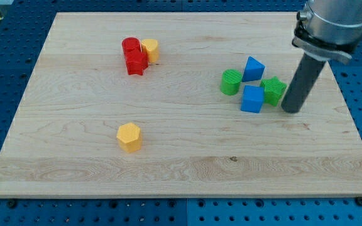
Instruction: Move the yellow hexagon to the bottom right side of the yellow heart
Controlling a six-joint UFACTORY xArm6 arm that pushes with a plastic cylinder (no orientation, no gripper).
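The yellow hexagon (129, 137) lies on the wooden board (181, 163) at the lower left of centre, alone. The yellow heart (150, 49) sits near the view's top, touching two red blocks on its left: a red cylinder (130, 45) and a red star-like block (136, 62). My tip (291, 109) rests on the board at the view's right, just to the right of a green star-shaped block (273, 90). It is far from both yellow blocks.
A cluster sits left of my tip: a green cylinder (231, 81), a blue triangular block (253, 68) and a blue cube (252, 98). The arm's grey body (332, 22) hangs over the top right corner. A blue perforated table surrounds the board.
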